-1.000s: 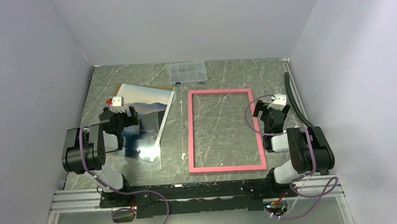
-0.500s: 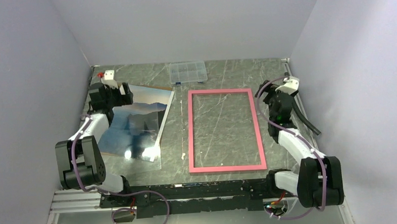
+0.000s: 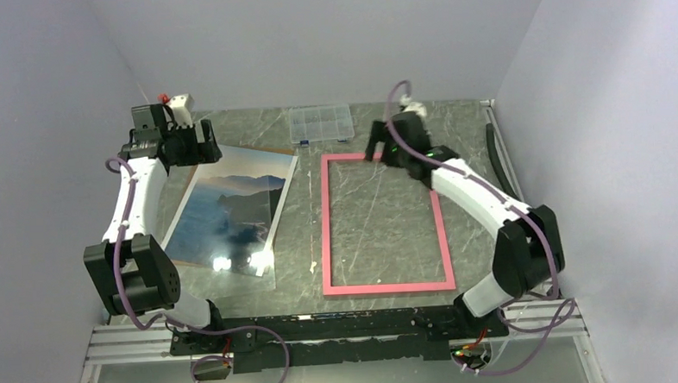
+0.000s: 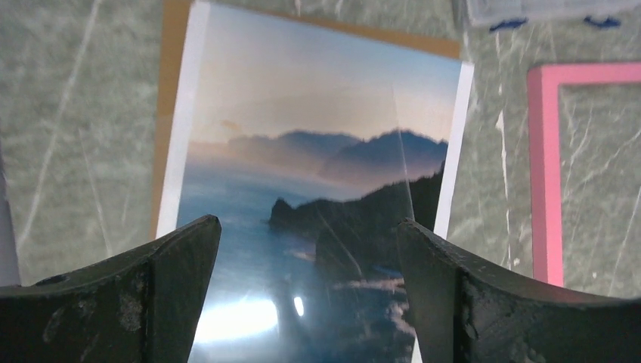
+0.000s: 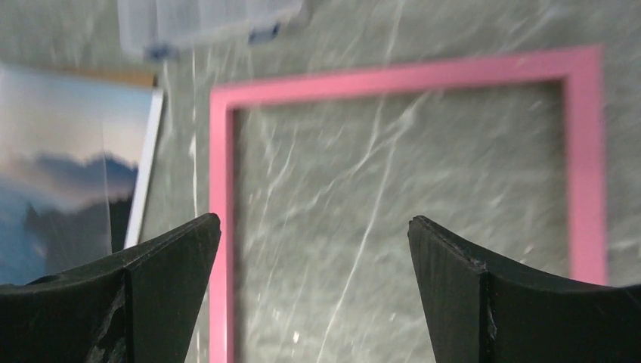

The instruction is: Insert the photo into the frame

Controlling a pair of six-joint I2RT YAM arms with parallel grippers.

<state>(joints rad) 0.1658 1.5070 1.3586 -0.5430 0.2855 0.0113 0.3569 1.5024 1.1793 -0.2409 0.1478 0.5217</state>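
Pink frame (image 3: pixel 326 227) flat on grey surface (image 3: pixel 462 126), right of centre | photo (image 3: pixel 228 209) flat to its left, apart, lying on brown board (image 4: pixel 175 45) (glare on its near end) | left claw (image 4: pixel 306 227) spread wide above photo's far end, empty | right claw (image 5: pixel 314 219) spread wide over middle of frame's far side, empty
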